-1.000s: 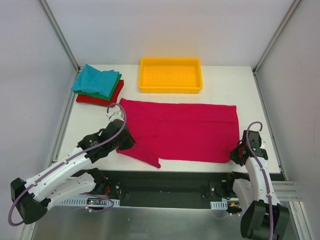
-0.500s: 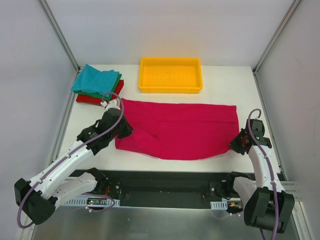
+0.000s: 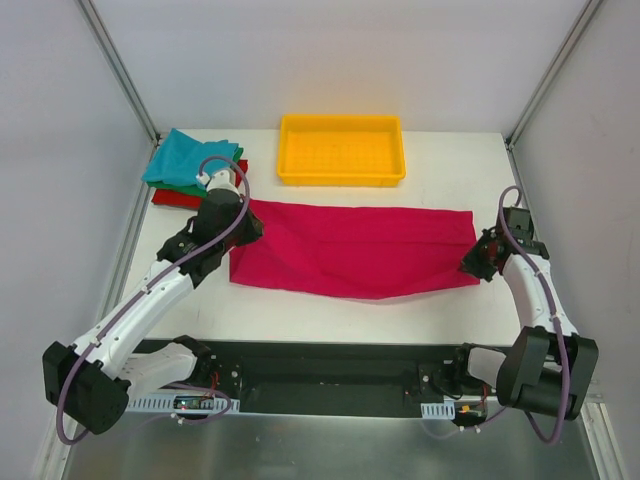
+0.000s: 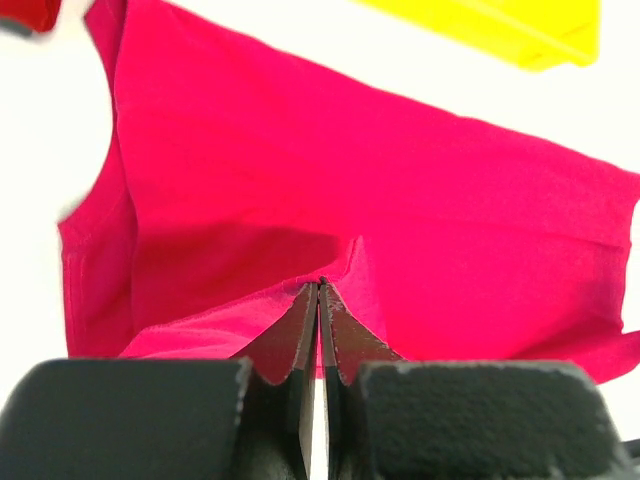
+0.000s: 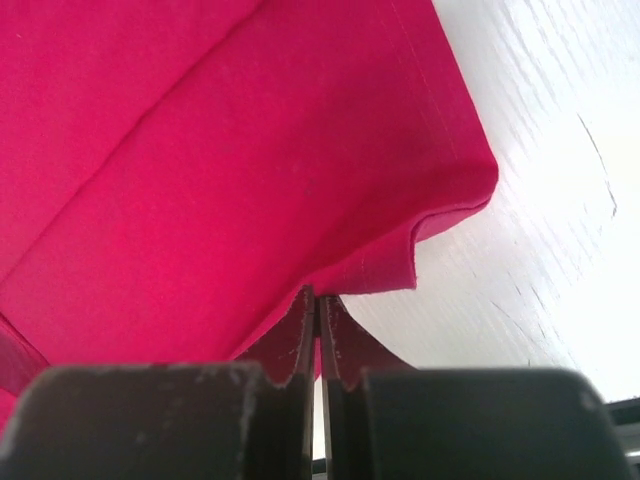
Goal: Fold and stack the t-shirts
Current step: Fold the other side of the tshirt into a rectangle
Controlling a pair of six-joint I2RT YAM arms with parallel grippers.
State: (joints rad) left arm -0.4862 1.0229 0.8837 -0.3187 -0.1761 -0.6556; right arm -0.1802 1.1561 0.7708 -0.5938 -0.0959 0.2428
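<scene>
My left hand (image 4: 320, 290) is pinched shut on a raised fold at the left end of the magenta t-shirt (image 3: 355, 255), and my right hand (image 5: 318, 298) is clamped on the hem at the right end. Both jaws meet with only thin cloth between them. The shirt lies across the middle of the white surface (image 3: 300, 308), drawn out long between my two hands. Its near edge sags in a shallow curve at the centre.

I judge the cloth light, limp and soft. It keeps no shape of its own, so whatever I do not hold droops or drags. It is not fragile, but a thin pinch may slip, and in my right wrist view I see layers stacked at the hem, so I want every layer inside the jaws. Corners and seamed edges are the places to hold; the middle only bunches.

The surface looks smooth and flat, and I expect the cloth to slide on it easily. The yellow tray (image 3: 342, 180) sits just beyond the shirt's far edge. The stack of folded tees (image 3: 185, 165) lies at the rear left, near my left hand. Walls close in on both sides.
</scene>
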